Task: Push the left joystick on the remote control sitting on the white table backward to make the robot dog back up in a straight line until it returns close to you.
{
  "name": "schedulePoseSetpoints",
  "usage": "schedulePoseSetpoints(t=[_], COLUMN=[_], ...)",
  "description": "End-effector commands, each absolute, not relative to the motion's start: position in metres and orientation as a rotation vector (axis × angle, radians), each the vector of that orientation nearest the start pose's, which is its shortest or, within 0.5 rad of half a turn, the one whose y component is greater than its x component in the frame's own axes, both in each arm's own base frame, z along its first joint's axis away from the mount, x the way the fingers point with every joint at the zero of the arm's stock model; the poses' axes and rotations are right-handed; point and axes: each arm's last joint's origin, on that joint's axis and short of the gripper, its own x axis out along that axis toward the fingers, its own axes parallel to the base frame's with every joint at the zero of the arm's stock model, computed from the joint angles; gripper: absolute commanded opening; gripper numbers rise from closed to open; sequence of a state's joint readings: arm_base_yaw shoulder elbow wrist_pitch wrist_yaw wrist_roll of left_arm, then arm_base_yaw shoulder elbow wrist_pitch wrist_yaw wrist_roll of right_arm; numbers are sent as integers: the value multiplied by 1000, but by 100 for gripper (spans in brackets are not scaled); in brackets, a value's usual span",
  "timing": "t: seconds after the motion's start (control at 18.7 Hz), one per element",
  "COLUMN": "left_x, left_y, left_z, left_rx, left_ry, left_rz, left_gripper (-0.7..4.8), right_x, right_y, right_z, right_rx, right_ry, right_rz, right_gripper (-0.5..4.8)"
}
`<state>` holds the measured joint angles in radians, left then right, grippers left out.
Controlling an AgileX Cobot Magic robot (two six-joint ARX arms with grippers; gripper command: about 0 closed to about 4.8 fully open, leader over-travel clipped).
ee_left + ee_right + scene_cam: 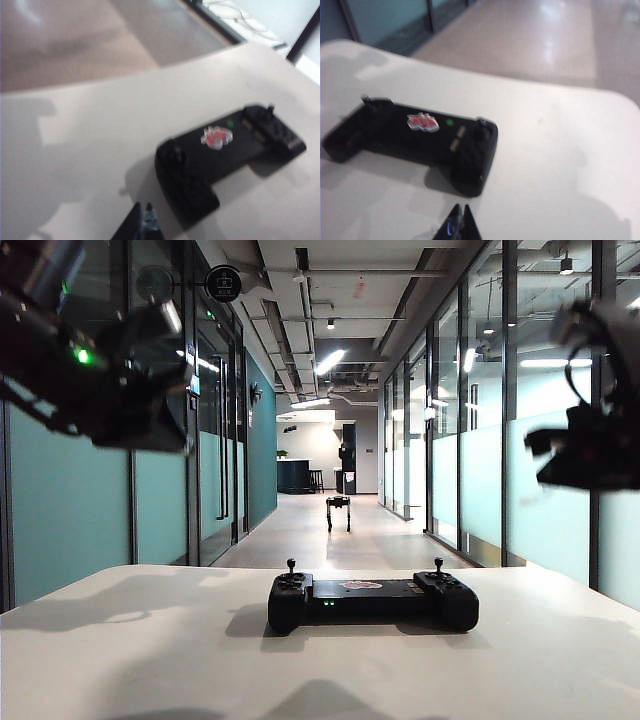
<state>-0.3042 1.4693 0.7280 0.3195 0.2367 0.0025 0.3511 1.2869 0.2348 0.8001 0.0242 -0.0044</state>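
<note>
The remote control [372,602] is seen lying flat near the middle of the white table [120,660], while the robot dog [338,511] stands far down the corridor beyond it. The left joystick [291,566], a thin black stick with a small rounded cap, is judged to be light, spring-loaded and easily tipped; it is best met by a fingertip laid against the far side of its cap and drawn back toward the table's near edge, not pinched. The controller's hard plastic body is thought likely to slide on the smooth tabletop if the push is made too low or too hard. The left gripper [142,222] is pictured above the table with its two fingertips brought together to a point, nothing held between them; the controller's nearer bulging end lies just ahead of and beside those tips, apart from them, and the stick there is blurred. The right gripper [457,224] is likewise shown closed to a point and empty, with the controller's other end a little way ahead of its tips and untouched. In the exterior view both arms are seen raised well above the tabletop, one on each side of the controller.
</note>
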Motion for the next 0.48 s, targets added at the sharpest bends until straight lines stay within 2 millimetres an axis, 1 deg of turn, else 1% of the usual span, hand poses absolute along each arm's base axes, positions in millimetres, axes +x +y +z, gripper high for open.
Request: schedulePoseSetpoints(t=[0.05, 0.27, 0.38, 0.48], left_x=[293, 298, 301, 303], left_y=[-101, -103, -106, -107], left_z=[201, 189, 183, 180], left_rx=[15, 8, 11, 10], left_ry=[431, 469, 482, 492], left_rz=[-581, -613, -674, -689], left_gripper=[-6, -6, -6, -6], right_x=[206, 213, 220, 228], right_y=[75, 77, 80, 83], right_z=[146, 134, 129, 126], right_rx=[-42, -47, -50, -52], right_ry=[222, 249, 268, 282], right_rz=[326, 326, 329, 328], right_gripper=[-5, -5, -5, -5])
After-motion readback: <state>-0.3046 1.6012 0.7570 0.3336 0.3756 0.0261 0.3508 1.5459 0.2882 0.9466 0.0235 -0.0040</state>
